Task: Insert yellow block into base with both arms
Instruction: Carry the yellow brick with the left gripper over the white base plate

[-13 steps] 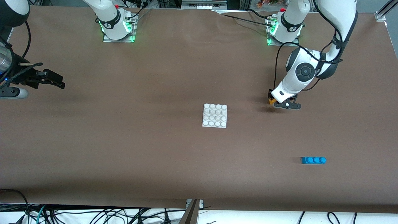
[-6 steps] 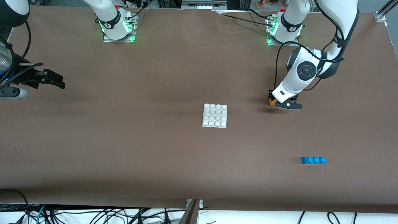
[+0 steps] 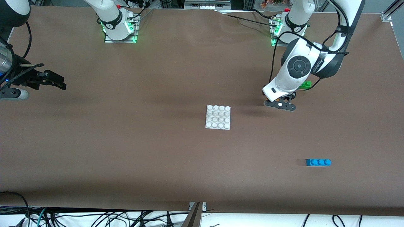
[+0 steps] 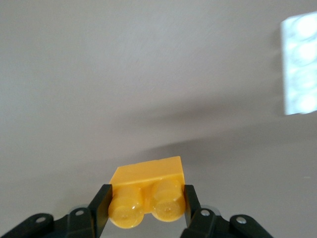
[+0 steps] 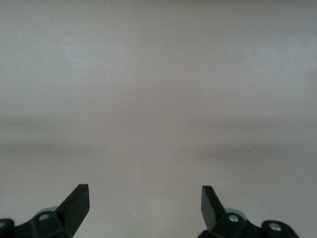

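My left gripper [image 3: 280, 105] hangs over the table between the base and the green brick. In the left wrist view it [image 4: 147, 198] is shut on the yellow block [image 4: 148, 191], studs toward the camera, held clear of the table. The block is hidden under the hand in the front view. The white base [image 3: 218, 117] lies flat at the table's middle; its edge shows in the left wrist view [image 4: 300, 64]. My right gripper [image 3: 60, 84] waits open and empty over the right arm's end of the table, and in its own view [image 5: 145, 196] sees only bare table.
A green two-stud brick [image 3: 305, 84] lies beside the left arm's wrist, farther from the front camera than the gripper. A blue three-stud brick [image 3: 318, 162] lies nearer the front camera toward the left arm's end.
My left gripper has risen with the yellow block and shifted a little toward the base, which uncovers the green brick. The right arm has not moved.
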Controlling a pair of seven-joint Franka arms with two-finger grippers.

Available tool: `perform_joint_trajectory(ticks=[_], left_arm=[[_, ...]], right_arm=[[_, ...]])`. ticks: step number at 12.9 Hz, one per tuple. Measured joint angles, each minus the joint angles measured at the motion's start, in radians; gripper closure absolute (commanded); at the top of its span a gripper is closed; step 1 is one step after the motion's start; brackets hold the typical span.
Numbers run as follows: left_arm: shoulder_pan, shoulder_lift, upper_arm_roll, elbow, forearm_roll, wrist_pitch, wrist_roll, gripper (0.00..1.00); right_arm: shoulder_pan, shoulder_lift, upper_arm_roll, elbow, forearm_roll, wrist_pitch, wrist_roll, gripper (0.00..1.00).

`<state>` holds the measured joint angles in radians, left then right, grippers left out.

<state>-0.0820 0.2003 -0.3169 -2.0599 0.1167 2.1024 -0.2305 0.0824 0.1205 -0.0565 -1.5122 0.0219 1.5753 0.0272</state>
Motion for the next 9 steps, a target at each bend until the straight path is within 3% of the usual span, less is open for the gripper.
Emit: perform_joint_trajectory(ticks=[4, 9], left_arm=[[-0.045, 0.122, -0.047, 0.196, -0.007, -0.017, -0.013, 0.69], [-0.222, 0.374, -0.021, 0.453, 0.002, -0.016, -0.143, 0.69]], right_arm=[[0.0, 0.0, 0.0, 0.0, 0.0, 0.0, 0.0, 0.0], [0.0, 0.0, 0.0, -0.001, 0.0, -0.001, 0.0, 0.0]])
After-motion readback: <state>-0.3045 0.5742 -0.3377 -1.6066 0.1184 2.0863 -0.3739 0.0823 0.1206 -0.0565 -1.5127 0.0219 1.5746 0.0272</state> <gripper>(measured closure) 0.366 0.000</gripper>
